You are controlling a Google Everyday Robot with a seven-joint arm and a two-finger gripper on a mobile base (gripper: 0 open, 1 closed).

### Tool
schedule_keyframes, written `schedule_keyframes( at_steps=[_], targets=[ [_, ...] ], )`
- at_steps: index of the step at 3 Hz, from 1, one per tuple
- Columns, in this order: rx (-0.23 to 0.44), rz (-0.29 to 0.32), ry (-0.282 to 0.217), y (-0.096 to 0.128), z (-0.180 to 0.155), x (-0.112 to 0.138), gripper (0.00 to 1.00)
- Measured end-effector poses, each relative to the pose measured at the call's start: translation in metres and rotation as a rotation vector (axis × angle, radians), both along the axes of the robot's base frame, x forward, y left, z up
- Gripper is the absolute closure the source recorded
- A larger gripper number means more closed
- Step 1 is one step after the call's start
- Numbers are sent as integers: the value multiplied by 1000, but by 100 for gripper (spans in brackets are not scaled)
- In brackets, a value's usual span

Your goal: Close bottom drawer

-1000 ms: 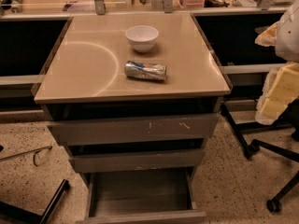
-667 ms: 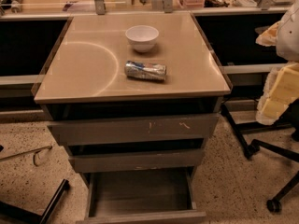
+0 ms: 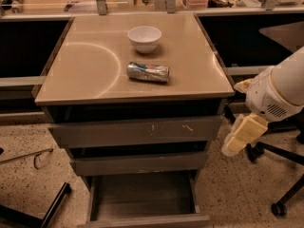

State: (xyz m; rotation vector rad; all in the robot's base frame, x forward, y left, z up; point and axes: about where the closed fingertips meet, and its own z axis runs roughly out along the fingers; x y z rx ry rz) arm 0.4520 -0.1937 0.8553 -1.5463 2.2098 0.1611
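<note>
The bottom drawer (image 3: pixel 142 221) is the narrowest of three grey drawers and stands pulled far out at the bottom edge of the view. Its plain front panel faces me and its shallow grey box (image 3: pixel 142 196) shows nothing inside. My gripper (image 3: pixel 241 137), a pale yellow piece on the white arm (image 3: pixel 278 89), hangs to the right of the cabinet. It is level with the two upper drawers, apart from them, and above and to the right of the open drawer.
The widest drawer (image 3: pixel 137 131) with pale scratches and the medium drawer (image 3: pixel 140 164) sit slightly out. A white bowl (image 3: pixel 144 38) and a crushed can (image 3: pixel 148 72) lie on the tan top (image 3: pixel 85 75). Black chair legs (image 3: pixel 285 194) stand right, a black bar (image 3: pixel 52 205) left.
My arm and gripper have moved down and to the left, closer to the right side of the cabinet. The drawers, bowl and can have not moved.
</note>
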Motion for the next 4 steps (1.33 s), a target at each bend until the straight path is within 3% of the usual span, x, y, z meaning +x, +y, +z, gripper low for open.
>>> schedule_keyframes(
  at_steps=[1, 2, 3, 4],
  targets=[
    [0, 0, 0, 0, 0, 0, 0],
    [45, -11, -10, 13, -21, 2, 0],
    [169, -33, 18, 46, -82, -12, 0],
    [277, -66, 10, 73, -133, -14, 0]
  ],
)
